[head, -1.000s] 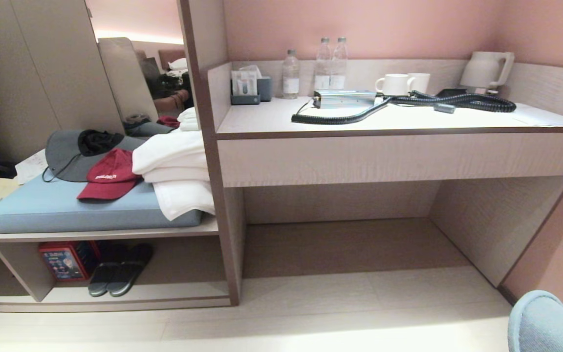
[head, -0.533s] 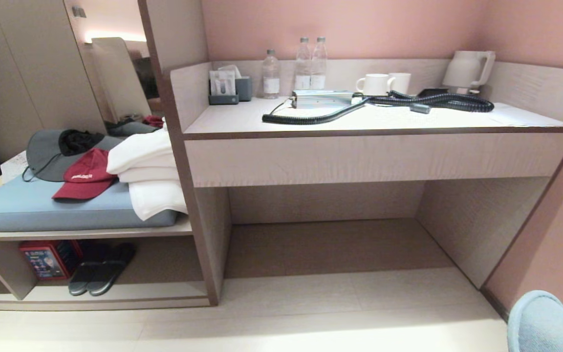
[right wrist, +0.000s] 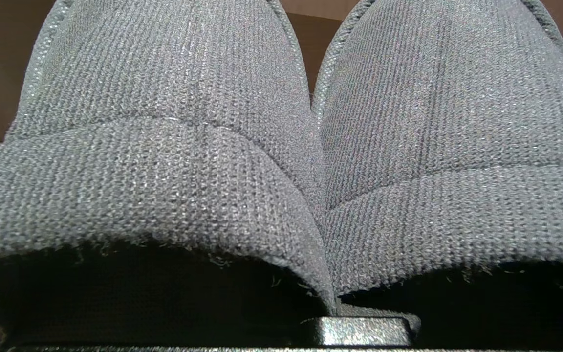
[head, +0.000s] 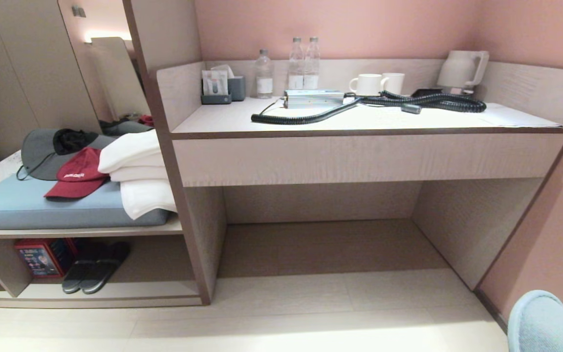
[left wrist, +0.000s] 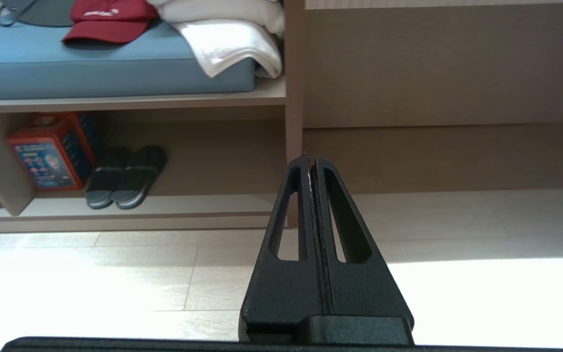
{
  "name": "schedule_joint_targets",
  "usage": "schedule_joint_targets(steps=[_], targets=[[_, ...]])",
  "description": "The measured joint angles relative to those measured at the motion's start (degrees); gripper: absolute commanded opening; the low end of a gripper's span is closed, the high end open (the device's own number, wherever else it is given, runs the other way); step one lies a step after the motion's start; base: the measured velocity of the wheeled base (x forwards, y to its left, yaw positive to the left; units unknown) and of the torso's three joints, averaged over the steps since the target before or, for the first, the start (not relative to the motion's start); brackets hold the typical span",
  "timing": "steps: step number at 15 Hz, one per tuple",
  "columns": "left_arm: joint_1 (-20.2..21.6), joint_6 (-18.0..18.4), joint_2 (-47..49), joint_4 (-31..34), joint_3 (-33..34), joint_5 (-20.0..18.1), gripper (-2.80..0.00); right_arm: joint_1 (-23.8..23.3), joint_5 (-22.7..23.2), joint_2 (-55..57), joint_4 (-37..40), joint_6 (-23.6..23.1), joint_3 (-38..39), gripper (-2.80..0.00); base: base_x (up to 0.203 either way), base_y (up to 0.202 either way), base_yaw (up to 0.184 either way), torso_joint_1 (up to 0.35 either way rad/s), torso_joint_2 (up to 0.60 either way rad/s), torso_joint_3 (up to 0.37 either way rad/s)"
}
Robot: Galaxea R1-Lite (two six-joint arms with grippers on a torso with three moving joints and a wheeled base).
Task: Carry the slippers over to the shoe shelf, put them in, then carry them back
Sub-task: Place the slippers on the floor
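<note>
The slippers (right wrist: 281, 146), grey-blue knitted fabric, fill the right wrist view side by side, straps toward the camera. My right gripper (right wrist: 331, 299) is shut on them where the two inner edges are pinched together; its fingers are hidden under the fabric. The shoe shelf (head: 154, 292), a low beige cubby under the cushioned bench, shows at the lower left of the head view and in the left wrist view (left wrist: 203, 203). My left gripper (left wrist: 311, 164) is shut and empty, held level above the floor. Neither arm shows in the head view.
A darker pair of slippers (head: 95, 269) and a red box (head: 37, 257) sit in the cubby. Caps (head: 74, 173) and white towels (head: 137, 171) lie on the blue cushion. The desk (head: 359, 120) holds bottles, mugs, a kettle and a coiled cable over a bare recess. A blue chair (head: 545, 322) stands at the lower right.
The whole head view has slid leftward, so the camera has moved, not the furniture. Nothing on the shelf or desk has shifted.
</note>
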Motion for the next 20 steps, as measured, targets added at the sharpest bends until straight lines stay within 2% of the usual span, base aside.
schedule_joint_targets(steps=[20], targets=[[-0.02, -0.5, -0.02, 0.07, 0.0, -0.01, -2.8, 0.0, -0.01, 0.04, -0.05, -0.29, 0.0, -2.8, 0.0, 0.0, 0.0, 0.002, 0.0, -0.189]])
